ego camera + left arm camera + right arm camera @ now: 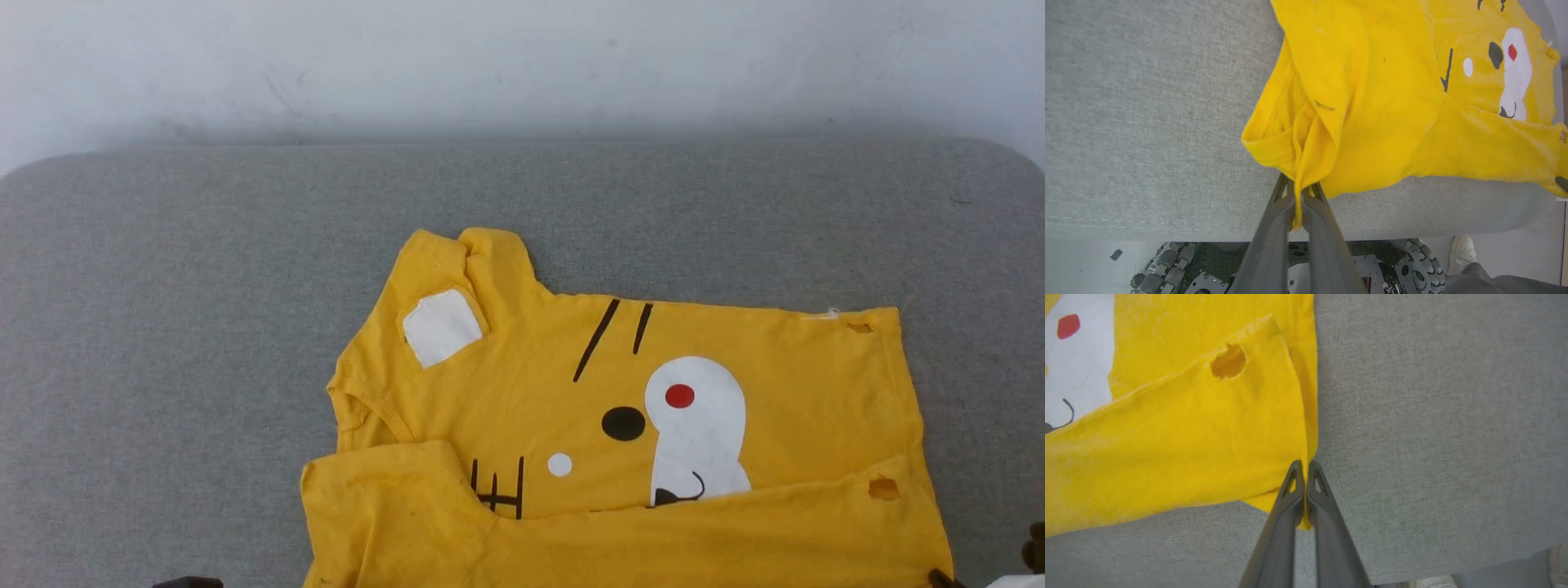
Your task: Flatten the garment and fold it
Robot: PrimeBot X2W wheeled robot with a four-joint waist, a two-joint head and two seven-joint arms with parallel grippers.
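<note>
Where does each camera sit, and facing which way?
Head: above, looking forward and down at the mustard-yellow printed T-shirt on the grey fabric surface; dark arm parts at its bottom edge.
Left wrist: along the left gripper, shut on the shirt's edge; robot base below.
Right wrist: along the right gripper, shut on its hem corner.
All three share the red dot.

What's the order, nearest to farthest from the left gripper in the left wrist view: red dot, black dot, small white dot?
1. Small white dot: nearest the left gripper, up and right across the shirt that it pinches.
2. Black dot: just beyond the white dot.
3. Red dot: farthest, on the white patch.
</note>
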